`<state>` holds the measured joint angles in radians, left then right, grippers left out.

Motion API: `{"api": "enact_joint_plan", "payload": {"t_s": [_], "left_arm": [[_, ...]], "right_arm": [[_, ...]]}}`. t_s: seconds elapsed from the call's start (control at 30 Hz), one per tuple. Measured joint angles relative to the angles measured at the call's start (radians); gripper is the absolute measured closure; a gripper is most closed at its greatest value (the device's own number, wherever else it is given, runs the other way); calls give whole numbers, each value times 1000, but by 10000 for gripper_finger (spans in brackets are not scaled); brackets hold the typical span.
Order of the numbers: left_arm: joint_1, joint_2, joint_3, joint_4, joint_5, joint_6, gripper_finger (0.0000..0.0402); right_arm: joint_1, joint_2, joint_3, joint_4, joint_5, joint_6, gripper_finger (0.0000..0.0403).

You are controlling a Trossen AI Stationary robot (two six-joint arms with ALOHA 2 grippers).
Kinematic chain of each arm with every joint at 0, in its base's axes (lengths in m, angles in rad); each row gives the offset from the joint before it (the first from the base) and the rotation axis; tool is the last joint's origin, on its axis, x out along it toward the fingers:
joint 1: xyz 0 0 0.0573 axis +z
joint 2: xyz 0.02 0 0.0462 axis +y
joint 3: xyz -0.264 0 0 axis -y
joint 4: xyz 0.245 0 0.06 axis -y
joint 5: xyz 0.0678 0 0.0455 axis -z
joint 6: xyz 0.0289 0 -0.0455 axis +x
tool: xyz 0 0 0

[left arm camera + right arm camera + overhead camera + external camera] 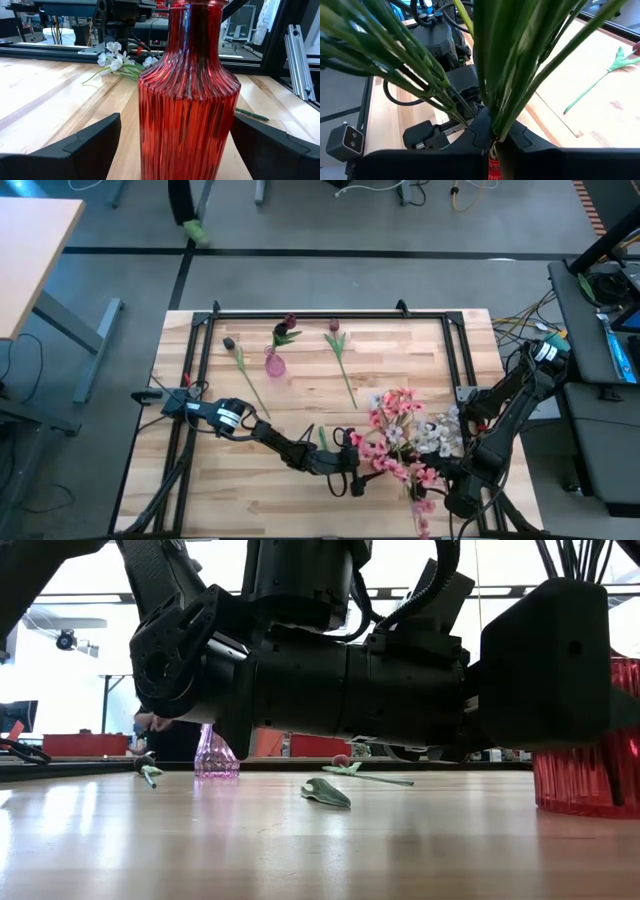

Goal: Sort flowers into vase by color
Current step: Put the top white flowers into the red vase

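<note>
A spray of pink and whitish flowers (400,435) spreads over the table's near right, covering the red ribbed vase (187,100), which also shows in the low view (590,760). My left gripper (352,470) is open, with one finger on each side of the red vase's body (175,130). My right gripper (440,480) is shut on the spray's green stems (492,137). A small pink vase (274,365) holds a maroon tulip (288,330). Two more tulips (340,350) (240,370) lie flat on the wood. My right gripper pinches the bundle of several green stems (495,120) where they come together. From the fingers the stems fan out toward the wrist camera. The blooms lie outside the wrist view. Whether my left gripper's fingers (100,137) touch the red vase I cannot tell.
A loose green leaf (322,438) lies just beyond my left gripper and also shows in the low view (327,792). A black metal frame (300,313) runs around the table's far and side edges. The bare wood at the table's near left is free.
</note>
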<state>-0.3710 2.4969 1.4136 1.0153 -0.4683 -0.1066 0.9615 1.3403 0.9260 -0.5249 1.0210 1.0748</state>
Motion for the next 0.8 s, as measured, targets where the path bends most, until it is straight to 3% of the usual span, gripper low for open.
{"api": "enact_joint_plan", "payload": {"t_s": [0.23,0.6,0.8], "left_arm": [[0,0,0,0,0,0,50],[0,0,0,0,0,0,50],[0,0,0,0,0,0,50]], "right_arm": [[0,0,14,13,-8,-2,372],[0,-2,97,5,-5,-68,267],[1,-3,127,-5,-4,-89,256]]}}
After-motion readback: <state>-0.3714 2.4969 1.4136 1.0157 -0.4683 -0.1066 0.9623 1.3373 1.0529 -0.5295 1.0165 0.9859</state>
